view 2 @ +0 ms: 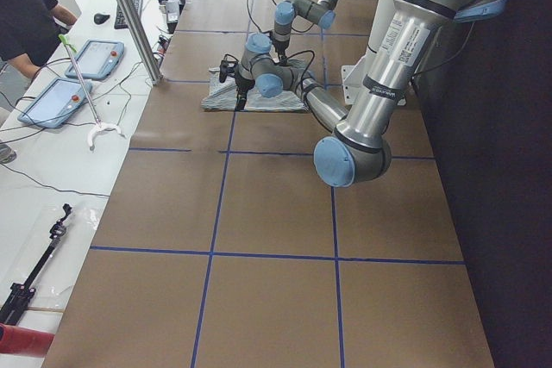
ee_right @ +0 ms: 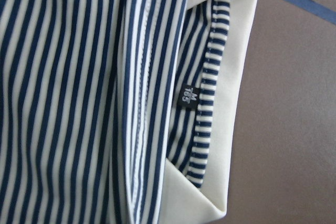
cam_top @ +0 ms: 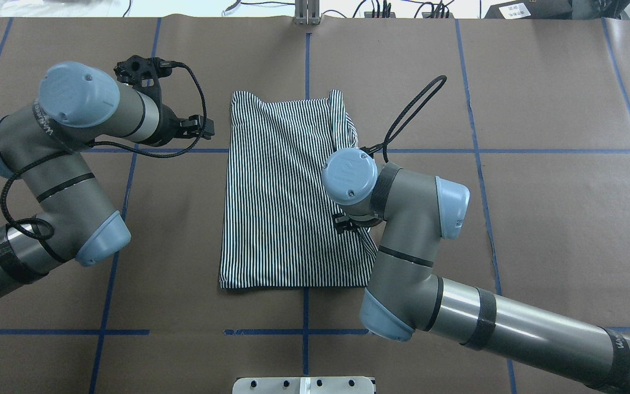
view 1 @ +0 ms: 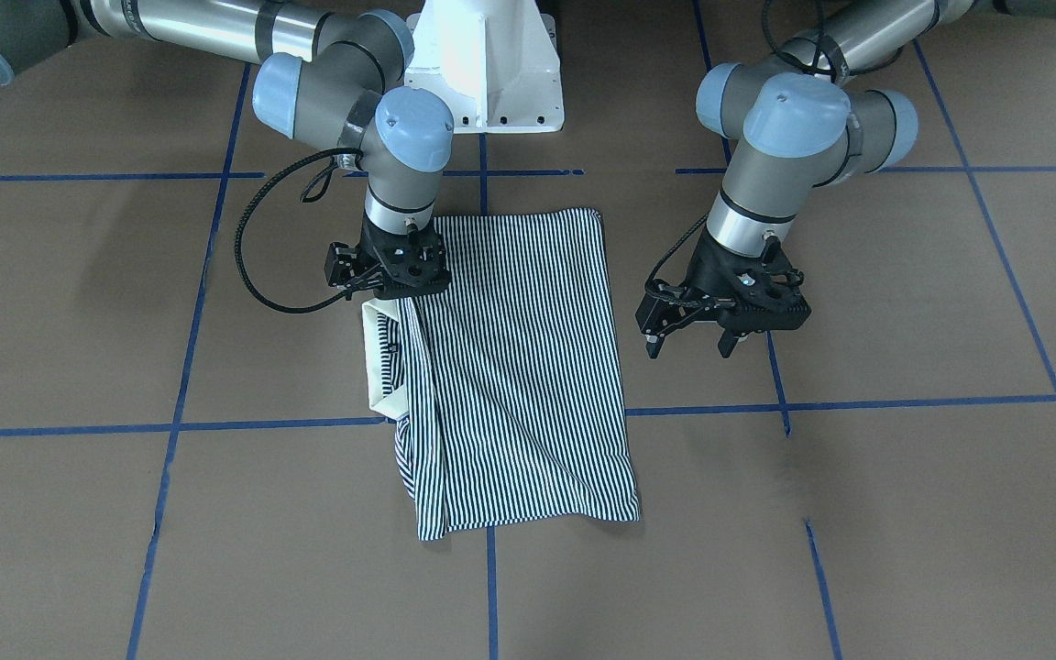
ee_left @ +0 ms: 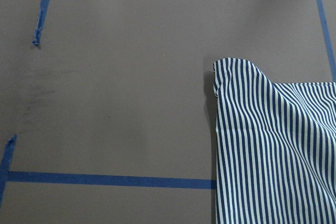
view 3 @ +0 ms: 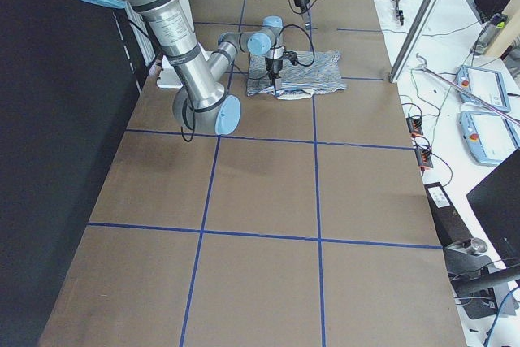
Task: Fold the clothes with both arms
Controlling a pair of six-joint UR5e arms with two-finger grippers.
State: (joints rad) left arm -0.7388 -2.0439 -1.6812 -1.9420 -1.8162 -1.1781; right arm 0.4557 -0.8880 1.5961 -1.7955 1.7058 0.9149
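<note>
The navy-and-white striped polo shirt (view 1: 528, 367) lies folded into a long rectangle at the table's middle, also seen in the overhead view (cam_top: 282, 208). Its cream collar (view 1: 372, 367) sticks out at one long edge and shows close up with a size tag in the right wrist view (ee_right: 231, 103). My right gripper (view 1: 400, 295) points down onto that edge just beside the collar and is open; my wrist hides it from overhead. My left gripper (view 1: 688, 346) is open and empty, hovering off the opposite long edge (cam_top: 201, 126). The left wrist view shows a shirt corner (ee_left: 236, 77).
The brown table cover (view 1: 904, 513) is marked with blue tape lines (view 1: 262, 426). The white pedestal base (view 1: 491, 73) stands just behind the shirt. A side bench with tablets (view 2: 65, 101) and a person are beyond the table's far edge.
</note>
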